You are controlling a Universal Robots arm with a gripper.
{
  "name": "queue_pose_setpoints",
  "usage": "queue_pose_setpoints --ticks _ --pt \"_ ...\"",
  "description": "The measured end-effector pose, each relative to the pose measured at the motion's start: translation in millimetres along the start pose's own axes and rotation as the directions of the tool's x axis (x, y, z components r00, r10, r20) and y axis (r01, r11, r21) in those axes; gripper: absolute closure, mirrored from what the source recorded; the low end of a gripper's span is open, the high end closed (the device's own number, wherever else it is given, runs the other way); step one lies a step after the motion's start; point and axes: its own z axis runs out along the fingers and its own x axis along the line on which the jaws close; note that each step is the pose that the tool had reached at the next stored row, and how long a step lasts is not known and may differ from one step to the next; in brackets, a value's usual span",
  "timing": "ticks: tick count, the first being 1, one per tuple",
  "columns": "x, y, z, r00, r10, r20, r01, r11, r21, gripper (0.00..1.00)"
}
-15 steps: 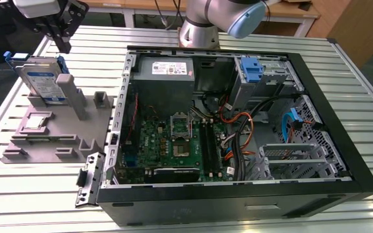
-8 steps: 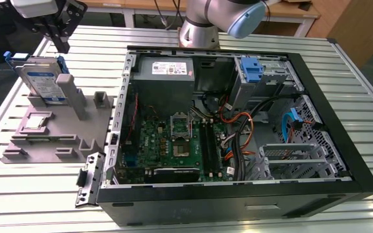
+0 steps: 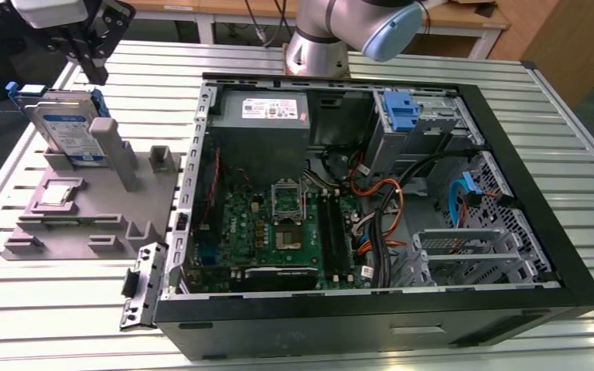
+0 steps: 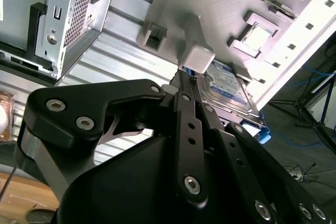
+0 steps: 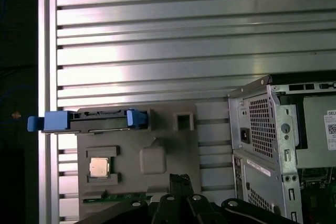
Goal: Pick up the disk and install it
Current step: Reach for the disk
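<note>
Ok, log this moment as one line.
gripper: above fixture, near disk, not holding it | disk: upright in fixture | case: open

The exterior view looks down at a slant from high above the slatted desk (image 3: 70, 309), with the open computer case (image 3: 328, 328) across the centre and right of the frame, the grey fixture (image 3: 80, 209) at the left and the tool (image 3: 93, 69) in the upper left corner. The first wrist view faces straight down from well above the fixture (image 5: 178, 145), while the second wrist view peers close and obliquely along the tool (image 4: 184, 77) — all three views share the fixture, the disk (image 3: 65, 127) standing in it and a corner of the case.
</note>
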Motion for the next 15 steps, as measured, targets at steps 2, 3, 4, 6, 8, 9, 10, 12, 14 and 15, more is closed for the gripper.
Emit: queue_pose_setpoints --ticks 2,3,4,6,8,9,10,12,14,15 --pt "0.8 -0.1 0.0 1.0000 0.000 0.0000 0.000 1.0000 0.0000 0.89" --pt "1.2 -0.1 0.0 1.0000 0.000 0.0001 0.000 1.0000 0.0000 0.89" --pt "1.6 -0.1 0.0 1.0000 0.000 0.0002 0.000 1.0000 -0.0001 0.89" --pt "2.3 -0.2 0.0 1.0000 0.000 0.0002 0.000 1.0000 -0.0001 0.89" --pt "3.0 -0.2 0.0 1.0000 0.000 0.0003 0.000 1.0000 -0.0002 0.89" --pt "3.5 -0.3 0.0 1.0000 0.000 0.0003 0.000 1.0000 -0.0001 0.89" --pt "4.3 -0.3 0.0 1.0000 0.000 0.0004 0.000 1.0000 -0.0001 0.89" --pt "6.0 -0.5 0.0 1.0000 0.000 0.0006 0.000 1.0000 -0.0002 0.89" --pt "8.1 -0.6 0.1 1.0000 0.000 0.0009 0.000 1.0000 -0.0002 0.89" --pt "9.0 -0.7 0.1 1.0000 0.000 0.0010 0.000 1.0000 -0.0002 0.89"
